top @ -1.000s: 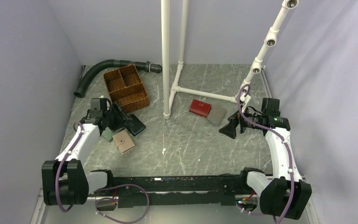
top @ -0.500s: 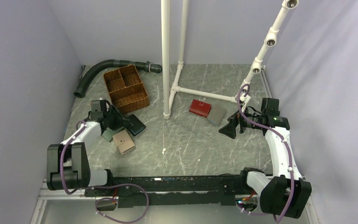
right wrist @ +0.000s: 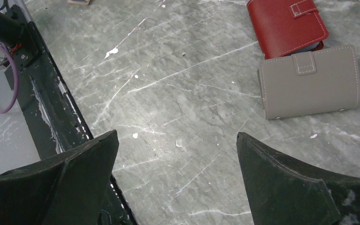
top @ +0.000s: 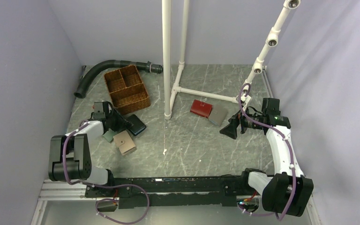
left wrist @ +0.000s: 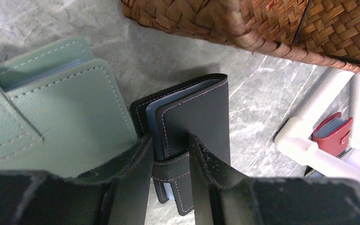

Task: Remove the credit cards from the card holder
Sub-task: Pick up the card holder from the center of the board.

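Card holder (left wrist: 201, 108), black, shut, lying beside green wallet (left wrist: 61, 108), near wicker basket (left wrist: 262, 23); left gripper (left wrist: 171, 140) jaws closing on its clasp strap. Probably light, floppy, slippery: strap seeming best hold. Right gripper (right wrist: 176, 136) jaws gaping, empty.

Black card holder (left wrist: 201, 108), red wallet (right wrist: 286, 23)
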`<control>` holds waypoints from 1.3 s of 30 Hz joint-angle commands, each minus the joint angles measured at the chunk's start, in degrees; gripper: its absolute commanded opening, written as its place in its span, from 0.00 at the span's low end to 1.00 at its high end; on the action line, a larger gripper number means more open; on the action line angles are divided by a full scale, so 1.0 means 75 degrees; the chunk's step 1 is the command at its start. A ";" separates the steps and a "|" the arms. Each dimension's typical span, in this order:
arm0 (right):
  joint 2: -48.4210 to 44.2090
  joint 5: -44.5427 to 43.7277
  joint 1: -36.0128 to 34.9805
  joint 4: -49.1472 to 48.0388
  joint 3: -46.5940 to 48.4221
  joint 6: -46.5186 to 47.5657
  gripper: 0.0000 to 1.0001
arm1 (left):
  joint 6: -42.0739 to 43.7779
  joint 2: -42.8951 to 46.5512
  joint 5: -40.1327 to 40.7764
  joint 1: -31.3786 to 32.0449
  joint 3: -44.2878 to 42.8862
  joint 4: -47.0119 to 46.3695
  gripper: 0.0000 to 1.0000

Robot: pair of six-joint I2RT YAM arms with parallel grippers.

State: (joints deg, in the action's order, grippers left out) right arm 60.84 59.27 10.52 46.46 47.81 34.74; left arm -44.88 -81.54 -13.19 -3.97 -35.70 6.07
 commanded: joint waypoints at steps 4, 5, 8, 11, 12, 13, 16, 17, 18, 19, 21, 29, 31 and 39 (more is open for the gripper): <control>0.0068 0.0319 -0.0085 -0.0049 0.0209 0.0265 1.00 | -0.0157 -0.0390 0.0167 -0.0009 -0.0026 -0.0538 0.32; 0.0077 0.0314 -0.0090 -0.0034 0.0221 0.0276 1.00 | -0.0164 -0.0391 0.0137 -0.0008 0.0000 -0.0604 0.29; 0.0091 0.0315 -0.0108 0.0010 0.0246 0.0310 1.00 | -0.0094 -0.0322 0.0087 -0.0009 0.0014 -0.0663 0.15; 0.0103 0.0313 -0.0124 0.0044 0.0268 0.0346 1.00 | 0.0107 -0.0116 -0.0042 -0.0006 0.0025 -0.0671 0.00; 0.0103 0.0301 -0.0135 0.0060 0.0278 0.0367 1.00 | 0.0183 0.0021 -0.0120 -0.0004 0.0041 -0.0658 0.00; 0.0103 0.0301 -0.0143 0.0079 0.0281 0.0387 1.00 | 0.0270 0.0142 -0.0224 -0.0011 0.0063 -0.0665 0.00; 0.0107 0.0301 -0.0181 0.0147 0.0298 0.0488 1.00 | 0.0508 0.0684 -0.0762 -0.0010 0.0290 -0.0748 0.00; 0.0104 0.0301 -0.0203 0.0181 0.0304 0.0527 1.00 | 0.0567 0.0904 -0.0984 -0.0007 0.0408 -0.0911 0.00; 0.0109 0.0300 -0.0232 0.0210 0.0305 0.0560 1.00 | 0.0631 0.1102 -0.1249 -0.0010 0.0537 -0.1040 0.00; 0.0107 0.0298 -0.0267 0.0230 0.0305 0.0575 1.00 | 0.0680 0.1330 -0.1516 -0.0010 0.0686 -0.1144 0.00; 0.0093 0.0295 -0.0345 0.0263 0.0293 0.0610 1.00 | 0.0758 0.1822 -0.1999 0.0000 0.0943 -0.1147 0.00; 0.0220 0.0500 -0.0970 0.0075 0.0251 0.0376 1.00 | 0.0532 0.4390 -0.2762 0.0576 0.1809 -0.1202 0.00; 0.0312 0.0581 -0.1172 0.0016 0.0312 0.0301 1.00 | 0.0510 0.4849 -0.2677 0.1023 0.1828 -0.1217 0.00; 0.0712 0.1131 -0.2020 -0.0376 0.0474 -0.0156 0.99 | 0.0429 0.5255 -0.2641 0.2348 0.1226 -0.1255 0.00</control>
State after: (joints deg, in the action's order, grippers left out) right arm 65.56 62.74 -2.57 47.27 48.62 35.29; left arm -41.21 -42.15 -31.24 10.15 -22.00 0.10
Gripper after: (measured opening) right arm 0.994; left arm 0.013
